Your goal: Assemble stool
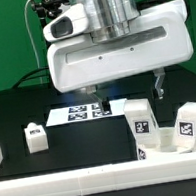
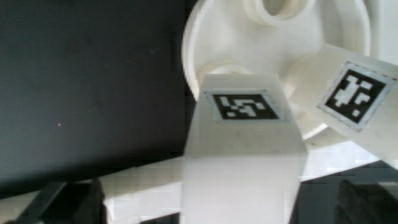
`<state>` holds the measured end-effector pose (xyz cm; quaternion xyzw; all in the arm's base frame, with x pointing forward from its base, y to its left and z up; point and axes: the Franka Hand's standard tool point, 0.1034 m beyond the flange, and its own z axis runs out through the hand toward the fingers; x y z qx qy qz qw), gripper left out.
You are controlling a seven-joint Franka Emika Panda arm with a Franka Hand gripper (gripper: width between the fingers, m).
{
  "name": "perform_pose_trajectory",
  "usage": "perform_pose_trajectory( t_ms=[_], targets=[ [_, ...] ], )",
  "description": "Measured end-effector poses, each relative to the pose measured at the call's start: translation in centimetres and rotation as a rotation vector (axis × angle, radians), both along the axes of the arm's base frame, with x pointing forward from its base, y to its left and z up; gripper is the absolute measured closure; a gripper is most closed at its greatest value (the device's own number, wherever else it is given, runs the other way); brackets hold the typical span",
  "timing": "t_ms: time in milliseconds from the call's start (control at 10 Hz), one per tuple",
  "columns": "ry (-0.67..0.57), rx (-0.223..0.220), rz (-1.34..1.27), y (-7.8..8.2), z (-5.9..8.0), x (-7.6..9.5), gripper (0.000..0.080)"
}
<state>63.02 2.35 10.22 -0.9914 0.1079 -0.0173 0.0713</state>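
Operator: Gripper (image 1: 129,96) status?

Technician: Jaws spread wide, nothing between them. It hangs above the black tabletop (image 1: 17,109), just right of the marker board (image 1: 83,112).

Operator: Stool parts?

Technician: Legs (image 1: 139,118) cluster at the near right, nearer and to the right of the gripper; one short knobbed block stands alone at the left. In the wrist view the closest leg (image 2: 240,150) runs lengthwise away from the gripper, overlapping the round seat (image 2: 231,40).

Operator: Containers?

Technician: None visible.
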Motion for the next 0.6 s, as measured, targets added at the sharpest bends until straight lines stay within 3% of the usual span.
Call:
perform_pose_trajectory(
  t_ms=[200,600],
  targets=[
    [0.0,0.0,0.0,0.02,-0.01,-0.01,0.015],
    [-0.056,-0.031,0.465,-0.12,-0.28,-0.12,0.015]
  ],
)
